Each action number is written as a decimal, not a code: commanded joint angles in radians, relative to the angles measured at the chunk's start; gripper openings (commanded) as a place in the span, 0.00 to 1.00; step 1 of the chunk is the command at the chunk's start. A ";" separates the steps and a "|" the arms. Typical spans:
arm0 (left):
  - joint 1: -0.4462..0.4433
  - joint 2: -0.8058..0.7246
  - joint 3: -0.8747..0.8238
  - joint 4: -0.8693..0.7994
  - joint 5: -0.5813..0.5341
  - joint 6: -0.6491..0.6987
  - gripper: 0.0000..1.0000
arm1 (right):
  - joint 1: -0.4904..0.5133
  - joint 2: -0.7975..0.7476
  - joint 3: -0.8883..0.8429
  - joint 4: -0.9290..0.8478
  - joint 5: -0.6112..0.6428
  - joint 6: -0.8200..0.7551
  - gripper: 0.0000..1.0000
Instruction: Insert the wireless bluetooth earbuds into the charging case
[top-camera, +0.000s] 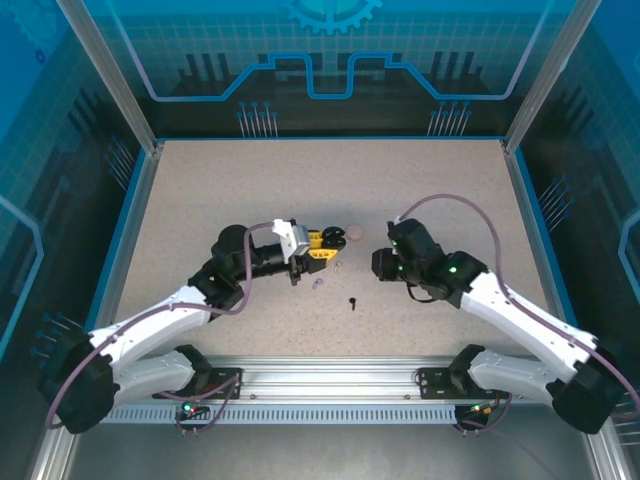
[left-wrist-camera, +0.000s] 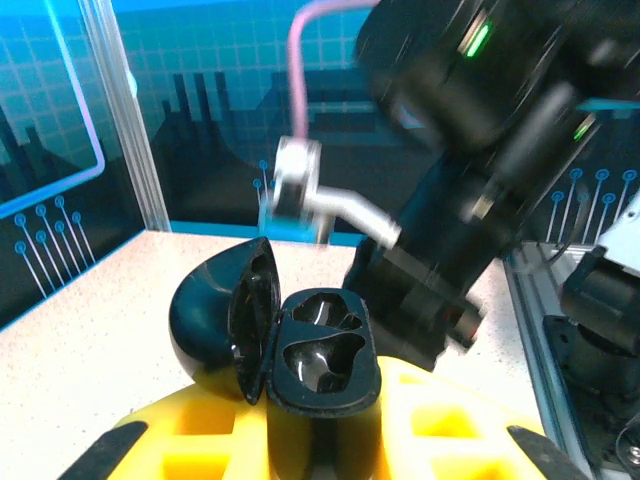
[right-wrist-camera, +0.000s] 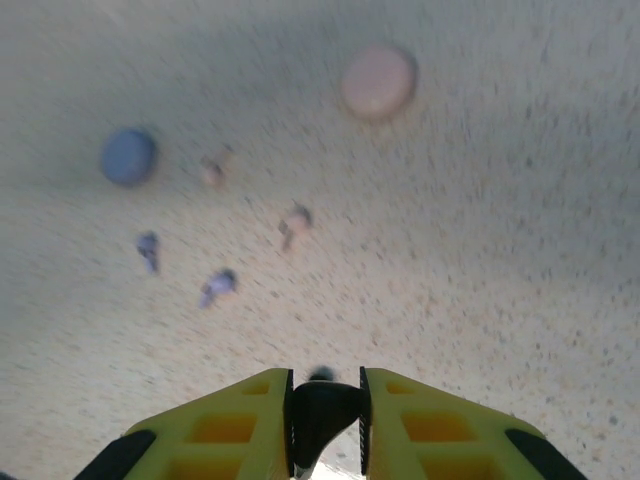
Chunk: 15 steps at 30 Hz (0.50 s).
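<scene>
Here, clamps the open black case (left-wrist-camera: 322, 365) in the left gripper (left-wrist-camera: 320, 450), lid swung out to the left. Loose between both grippers: a second black bud (top-camera: 353, 302). Pinches a black bud (right-wrist-camera: 322, 405) in the right gripper (right-wrist-camera: 327, 385). Ahead of it, left to right on the table (right-wrist-camera: 500, 250): blue disc (right-wrist-camera: 128, 156), lilac buds (right-wrist-camera: 217, 285), pink buds (right-wrist-camera: 295, 222), pink disc (right-wrist-camera: 378, 82).

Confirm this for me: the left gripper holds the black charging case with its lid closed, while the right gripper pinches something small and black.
Not quite. The left wrist view shows the charging case in the left gripper with its lid swung open, both wells empty. The rest stands: the right gripper pinches a small black piece, likely an earbud.
</scene>
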 joint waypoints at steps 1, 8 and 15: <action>-0.022 0.061 -0.006 0.139 -0.054 -0.018 0.00 | -0.004 -0.081 0.084 -0.009 0.039 -0.060 0.22; -0.062 0.176 0.030 0.222 -0.092 -0.033 0.00 | 0.004 -0.133 0.190 0.031 0.005 -0.111 0.21; -0.087 0.223 0.054 0.244 -0.111 -0.036 0.00 | 0.051 -0.084 0.230 0.076 0.020 -0.136 0.21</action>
